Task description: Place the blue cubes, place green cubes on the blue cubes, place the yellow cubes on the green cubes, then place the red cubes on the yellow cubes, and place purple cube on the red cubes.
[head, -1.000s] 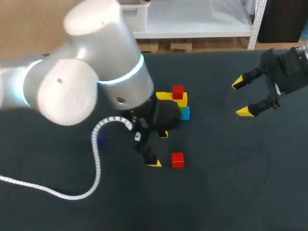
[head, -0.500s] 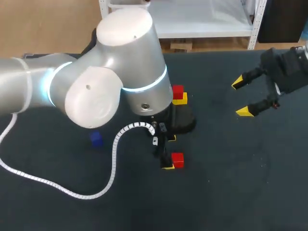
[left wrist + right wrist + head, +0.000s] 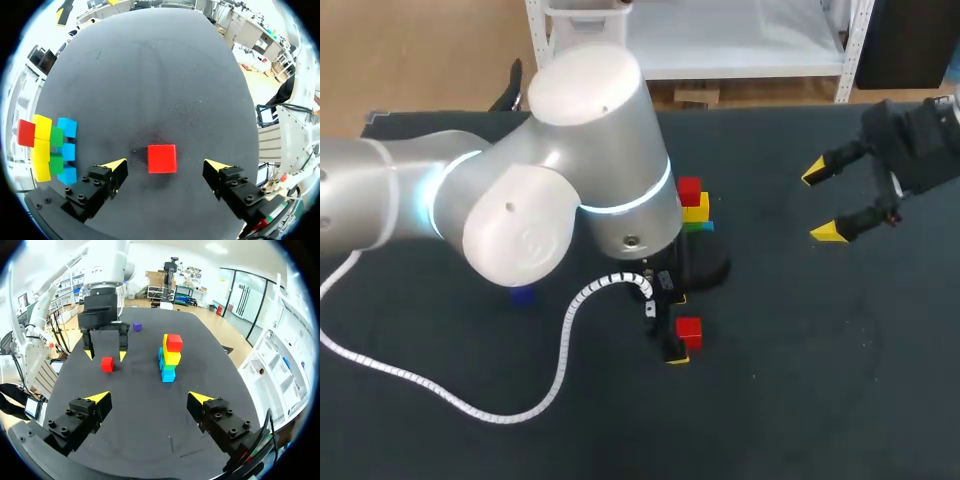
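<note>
Left gripper (image 3: 166,165) low over black desk (image 3: 165,75), fingers spread wide; loose red cube (image 3: 162,158) lies on desk between them, touching neither. Stack of blue, green, yellow and red cubes (image 3: 170,359) near. Right gripper (image 3: 149,397) well apart, fingers open

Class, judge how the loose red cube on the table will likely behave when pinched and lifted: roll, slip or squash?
The red cube has flat faces, so it will probably sit still rather than roll. Its parallel sides face the fingers of the open left pincer, so a slip seems unlikely. It looks small and solid: likely light and stiff.
</note>
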Robot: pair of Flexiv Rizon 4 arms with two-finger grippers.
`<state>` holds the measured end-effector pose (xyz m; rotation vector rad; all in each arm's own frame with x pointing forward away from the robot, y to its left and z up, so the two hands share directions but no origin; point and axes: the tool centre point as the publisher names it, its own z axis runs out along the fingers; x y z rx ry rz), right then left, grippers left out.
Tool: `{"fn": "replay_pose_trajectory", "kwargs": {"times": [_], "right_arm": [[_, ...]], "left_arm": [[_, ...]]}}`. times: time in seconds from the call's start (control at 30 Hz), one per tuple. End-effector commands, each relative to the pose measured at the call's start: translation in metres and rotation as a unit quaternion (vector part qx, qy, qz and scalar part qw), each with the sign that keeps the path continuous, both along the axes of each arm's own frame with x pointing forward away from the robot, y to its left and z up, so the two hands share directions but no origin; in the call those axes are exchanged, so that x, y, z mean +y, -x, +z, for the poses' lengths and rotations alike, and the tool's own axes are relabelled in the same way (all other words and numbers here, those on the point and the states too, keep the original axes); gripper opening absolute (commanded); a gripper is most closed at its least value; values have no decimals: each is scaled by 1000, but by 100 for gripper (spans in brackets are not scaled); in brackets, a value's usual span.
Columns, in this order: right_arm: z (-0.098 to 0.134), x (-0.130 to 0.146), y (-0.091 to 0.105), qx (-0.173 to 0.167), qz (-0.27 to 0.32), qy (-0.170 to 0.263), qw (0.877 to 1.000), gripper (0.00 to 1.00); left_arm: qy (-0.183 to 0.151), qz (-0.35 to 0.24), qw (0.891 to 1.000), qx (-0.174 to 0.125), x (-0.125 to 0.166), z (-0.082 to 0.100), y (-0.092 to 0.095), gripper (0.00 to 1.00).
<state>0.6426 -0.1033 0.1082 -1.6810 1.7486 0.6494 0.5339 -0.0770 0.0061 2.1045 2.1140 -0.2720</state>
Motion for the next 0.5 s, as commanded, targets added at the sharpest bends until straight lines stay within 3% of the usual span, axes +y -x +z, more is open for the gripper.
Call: {"fn": "replay_pose_trajectory", "kwargs": {"times": [0.03,0.07,0.27,0.3,0.37,0.4,0.5], "right_arm": [[-1,0,-1,0,1,-2,1000,100],[-1,0,-1,0,1,-2,1000,100],[-1,0,-1,0,1,-2,1000,100],[-1,0,-1,0,1,-2,1000,100],[-1,0,-1,0,1,-2,1000,100],[-1,0,-1,0,1,-2,1000,100],[-1,0,-1,0,1,-2,1000,100]], "left_arm": [[-6,10,1000,-1,-2,-6,-1,87],[-6,12,1000,-1,-2,-7,-1,76],[-10,14,1000,-7,-4,-8,-1,47],[-10,15,1000,-7,-5,-9,-1,36],[-11,16,1000,-7,-5,-10,-1,25],[-11,15,1000,-8,-5,-10,-1,2],[-8,13,1000,-14,-4,-7,-3,0]]}}
